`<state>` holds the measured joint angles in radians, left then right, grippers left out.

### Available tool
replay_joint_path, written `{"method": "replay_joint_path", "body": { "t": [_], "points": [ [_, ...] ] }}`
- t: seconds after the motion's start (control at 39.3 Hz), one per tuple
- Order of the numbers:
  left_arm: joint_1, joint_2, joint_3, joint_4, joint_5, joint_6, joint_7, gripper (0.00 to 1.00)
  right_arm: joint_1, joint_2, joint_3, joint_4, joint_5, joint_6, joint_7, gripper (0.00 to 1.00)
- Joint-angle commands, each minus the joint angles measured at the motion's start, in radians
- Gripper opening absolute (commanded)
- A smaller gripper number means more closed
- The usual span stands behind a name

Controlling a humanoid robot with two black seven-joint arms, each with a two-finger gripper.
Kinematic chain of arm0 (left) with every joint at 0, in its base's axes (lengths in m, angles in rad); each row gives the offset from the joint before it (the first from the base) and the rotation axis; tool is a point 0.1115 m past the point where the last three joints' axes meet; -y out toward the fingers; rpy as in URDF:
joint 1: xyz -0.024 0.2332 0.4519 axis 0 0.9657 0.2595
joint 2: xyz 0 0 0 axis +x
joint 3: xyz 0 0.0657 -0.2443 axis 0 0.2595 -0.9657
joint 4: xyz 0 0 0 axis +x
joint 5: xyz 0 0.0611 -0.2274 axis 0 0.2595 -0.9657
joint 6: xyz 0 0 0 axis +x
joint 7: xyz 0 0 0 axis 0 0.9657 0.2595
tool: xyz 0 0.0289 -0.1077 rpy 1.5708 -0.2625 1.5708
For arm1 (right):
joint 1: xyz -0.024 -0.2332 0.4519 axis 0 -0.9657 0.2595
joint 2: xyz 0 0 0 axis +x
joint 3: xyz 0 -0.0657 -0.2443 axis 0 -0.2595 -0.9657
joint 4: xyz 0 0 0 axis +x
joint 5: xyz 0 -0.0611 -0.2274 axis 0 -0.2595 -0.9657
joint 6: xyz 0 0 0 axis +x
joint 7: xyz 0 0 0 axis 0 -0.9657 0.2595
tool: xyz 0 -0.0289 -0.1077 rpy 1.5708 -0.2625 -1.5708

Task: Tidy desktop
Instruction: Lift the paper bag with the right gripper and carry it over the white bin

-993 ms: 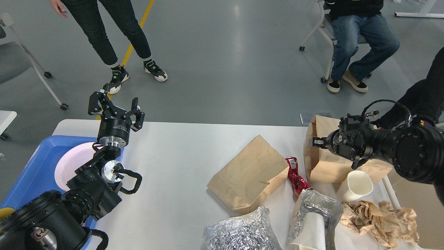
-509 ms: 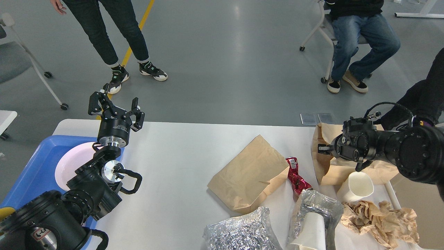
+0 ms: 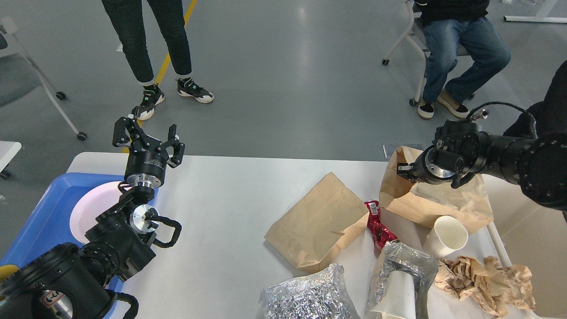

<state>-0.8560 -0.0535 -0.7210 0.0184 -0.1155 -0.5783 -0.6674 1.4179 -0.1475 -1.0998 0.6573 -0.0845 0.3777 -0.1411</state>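
Wide white desktop (image 3: 221,212), rounded corners, litter-strewn

Glossy black jointed arms, silver wrist discs, looping black cables, ringed screws

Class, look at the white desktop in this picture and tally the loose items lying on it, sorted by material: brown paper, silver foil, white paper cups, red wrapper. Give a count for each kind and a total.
Brown paper: 3 (flat bag, bag at the right gripper, crumpled sheet)
Silver foil: 2 (foil, foil)
White paper cups: 2 (cup, cup)
Red wrapper: 1
Total: 8
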Motion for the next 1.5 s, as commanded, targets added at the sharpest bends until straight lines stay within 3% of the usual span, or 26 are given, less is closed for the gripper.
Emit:
{"method": "replay_joint_path", "body": {
  "t": [0.0,0.56,0.89,1.2,1.48],
  "points": [
    [0.0,0.0,0.0,0.0,0.0,0.0,0.0,0.97,0.035,-0.001,0.058,-0.001,0.0,0.035,0.0,0.0],
    [0.0,0.0,0.0,0.0,0.0,0.0,0.0,0.97,0.17,-0.006,0.161,-0.004,0.002,0.096,0.0,0.0],
    [0.0,0.0,0.0,0.0,-0.001,0.0,0.0,0.97,0.417,-0.055,0.161,0.002,0.005,0.314,0.0,0.0],
    [0.0,0.0,0.0,0.0,0.0,0.0,0.0,0.97,0.538,-0.093,0.065,0.002,0.014,0.446,0.0,0.0],
    [0.0,0.001,0.0,0.0,-0.001,0.0,0.0,0.97,0.645,-0.159,-0.182,0.004,0.012,0.481,0.0,0.0]
  ]
}}
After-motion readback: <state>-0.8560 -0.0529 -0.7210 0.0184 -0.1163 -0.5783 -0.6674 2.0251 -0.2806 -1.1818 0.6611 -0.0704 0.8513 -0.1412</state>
